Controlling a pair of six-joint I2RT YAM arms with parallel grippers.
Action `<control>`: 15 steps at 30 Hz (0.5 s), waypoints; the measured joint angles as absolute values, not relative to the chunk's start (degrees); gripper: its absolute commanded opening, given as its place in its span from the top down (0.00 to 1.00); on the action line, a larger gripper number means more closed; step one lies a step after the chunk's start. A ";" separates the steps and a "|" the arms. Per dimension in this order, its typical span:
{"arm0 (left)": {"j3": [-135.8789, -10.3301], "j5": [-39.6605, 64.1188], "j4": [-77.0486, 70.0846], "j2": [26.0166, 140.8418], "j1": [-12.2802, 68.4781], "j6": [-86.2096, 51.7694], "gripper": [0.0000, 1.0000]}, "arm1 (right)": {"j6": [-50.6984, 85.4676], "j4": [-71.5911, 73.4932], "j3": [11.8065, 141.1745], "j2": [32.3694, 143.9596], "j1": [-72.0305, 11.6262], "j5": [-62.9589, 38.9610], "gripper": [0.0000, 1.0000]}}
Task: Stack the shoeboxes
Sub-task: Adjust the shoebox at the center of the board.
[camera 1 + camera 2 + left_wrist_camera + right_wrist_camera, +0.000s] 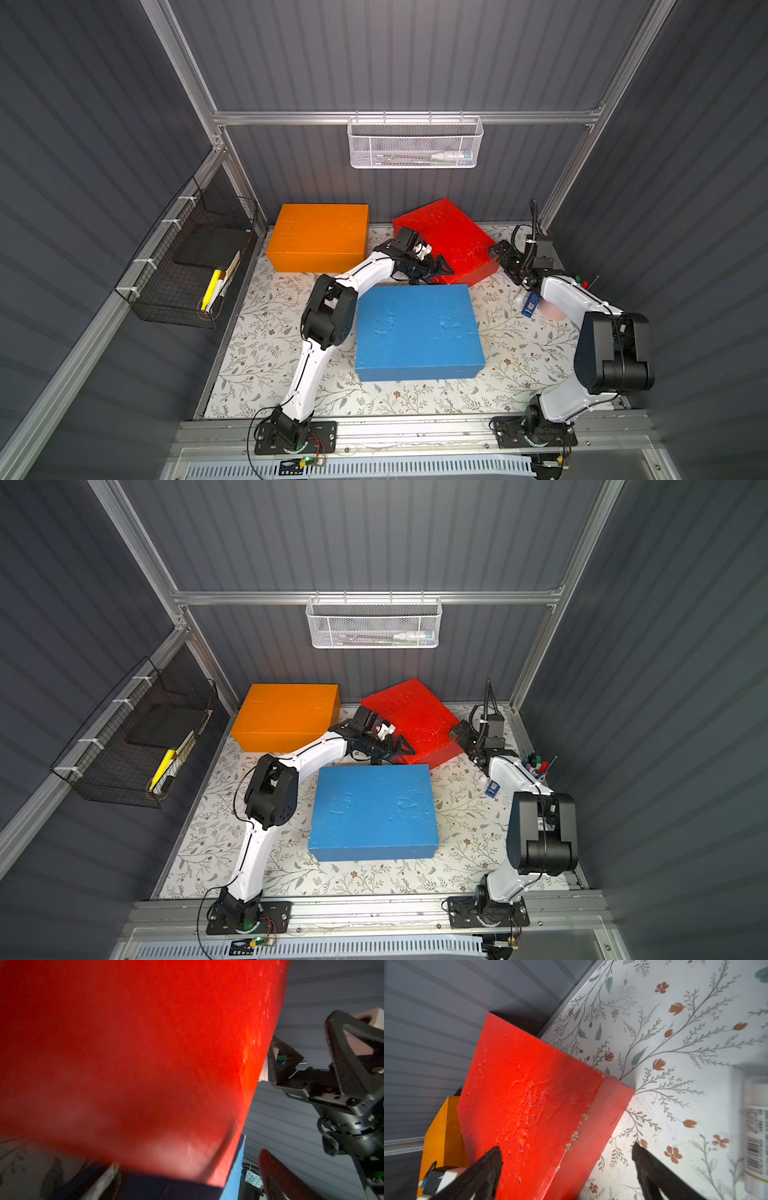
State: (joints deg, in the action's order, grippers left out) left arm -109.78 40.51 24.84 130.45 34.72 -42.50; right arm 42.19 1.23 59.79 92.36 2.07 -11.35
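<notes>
You've got three shoeboxes sitting apart on the surface [266, 332], nothing stacked yet. All are lidded and solid-coloured, with lumpy matte paint that shows ridges on the lids.

- The orange box [318, 232] is at 11 o'clock by the back wall, squared up.
- The red box [453, 232] is at 1 o'clock, turned at an angle with one corner back by the wall.
- The blue box [415, 328] is dead centre. The red one's near corner comes right up to its far edge — can't tell if they touch.

Your left tool [441, 269] is at the red box's 9 o'clock side with its fingers apart. The left wrist view is mostly red blur, so I can't tell if it's clamping the box or just open. Your right tool [565, 1146] is spread wide at the red box's 3 o'clock corner, one finger over the lid and the other out over the surface. The left arm [370, 266] covers part of the red box's side.

The surface is a pale floral print. The walls [415, 62] are dark grey ribbed panels in an aluminium frame [407, 117]. A white mesh basket [414, 143] hangs at 12 o'clock — its contents are hard to read. A black wire basket [174, 291] at 9 o'clock holds a flat black slab [212, 247] and a yellow marker [211, 289].
</notes>
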 measured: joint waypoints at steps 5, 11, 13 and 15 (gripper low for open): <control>-105.78 35.53 27.22 121.51 34.35 -37.06 0.01 | 41.50 0.54 59.79 92.27 2.04 -10.94 0.01; -102.45 29.93 27.18 113.58 34.00 -31.14 0.01 | 40.51 -0.56 59.48 91.48 2.04 -9.63 0.01; -102.24 29.08 27.22 113.36 33.47 -29.58 0.01 | 40.21 -0.89 59.02 90.45 2.00 -8.49 0.01; -101.71 28.38 27.40 113.38 33.15 -28.38 0.01 | 39.99 -1.06 58.78 89.43 2.00 -7.49 0.01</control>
State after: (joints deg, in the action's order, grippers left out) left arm -101.71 28.38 27.40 113.38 33.15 -28.38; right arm 39.99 -1.06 58.78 89.43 2.00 -7.49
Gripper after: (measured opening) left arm 0.991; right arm 0.990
